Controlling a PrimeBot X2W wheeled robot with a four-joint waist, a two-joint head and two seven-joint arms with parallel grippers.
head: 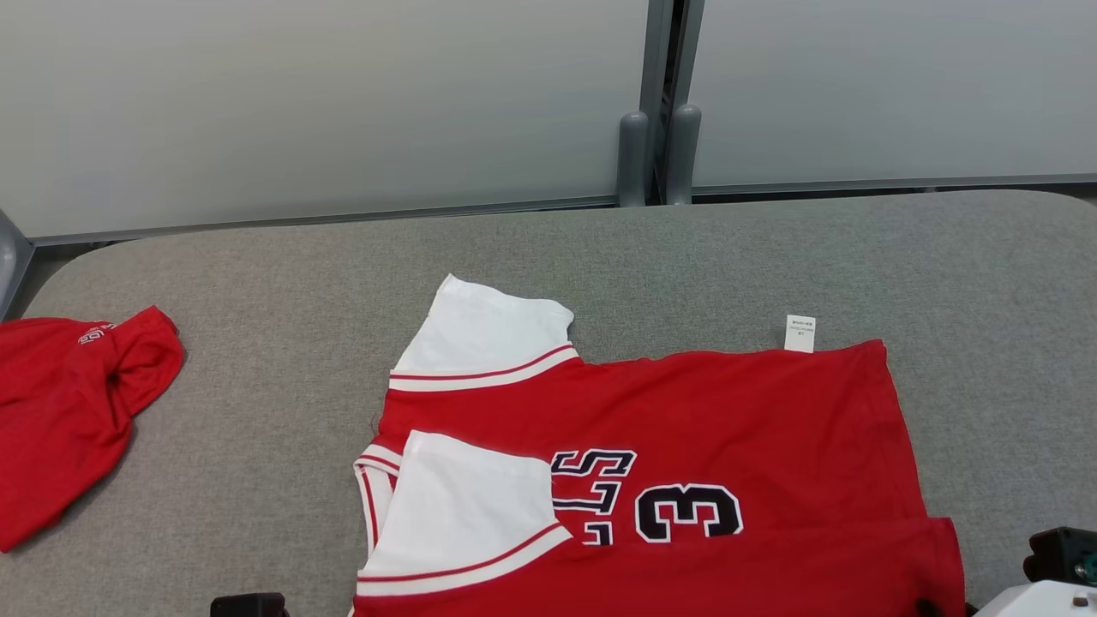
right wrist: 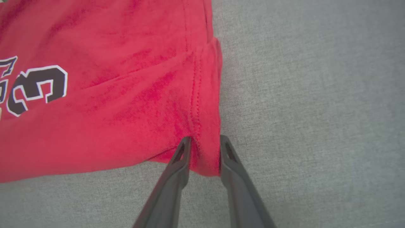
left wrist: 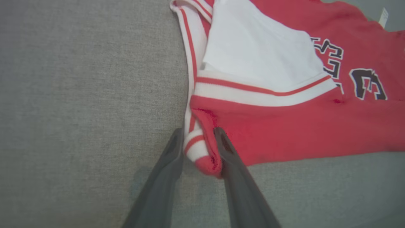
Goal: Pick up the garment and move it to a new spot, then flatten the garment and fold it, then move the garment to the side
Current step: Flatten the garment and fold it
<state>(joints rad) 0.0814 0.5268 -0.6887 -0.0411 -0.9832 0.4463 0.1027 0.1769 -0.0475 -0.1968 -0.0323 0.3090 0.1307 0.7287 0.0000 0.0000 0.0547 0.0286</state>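
Note:
The garment (head: 728,411) is a red jersey with white sleeves and a black number 3, lying folded on the grey table (head: 257,300) with its near part folded over. In the left wrist view my left gripper (left wrist: 198,129) stands open, its fingers parted around the striped collar corner of the garment (left wrist: 284,126), which rests on the table. In the right wrist view my right gripper (right wrist: 205,137) is also open, with the hem corner of the garment (right wrist: 110,110) lying between its fingers.
Another red garment (head: 60,420) lies crumpled at the table's left edge. A white tag (head: 800,333) sticks out from the jersey's far edge. Grey wall panels with two posts (head: 651,154) stand behind the table. Bare table lies beyond and to the right.

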